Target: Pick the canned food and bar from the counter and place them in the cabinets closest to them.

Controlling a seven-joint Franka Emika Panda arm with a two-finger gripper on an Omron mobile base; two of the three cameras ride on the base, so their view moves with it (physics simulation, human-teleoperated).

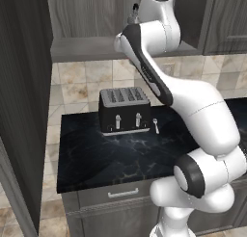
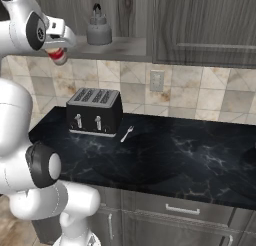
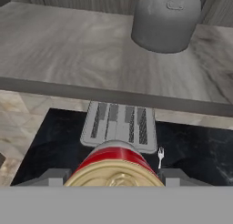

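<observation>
Canned food: red tin, tan-yellow top, clamped between the closed jaws of the gripper, raised above the toaster on the table, level with the open cabinet shelf. Advice: advance onto bare shelf left of the kettle (avoid nudging it), lower flat, then release. Legible writing: none.

Red canned food w/ tan-yellow top: lower part cut by hand view's bottom. Grey kettle: top cut off. Small silver fork: prongs too small to tell.
</observation>
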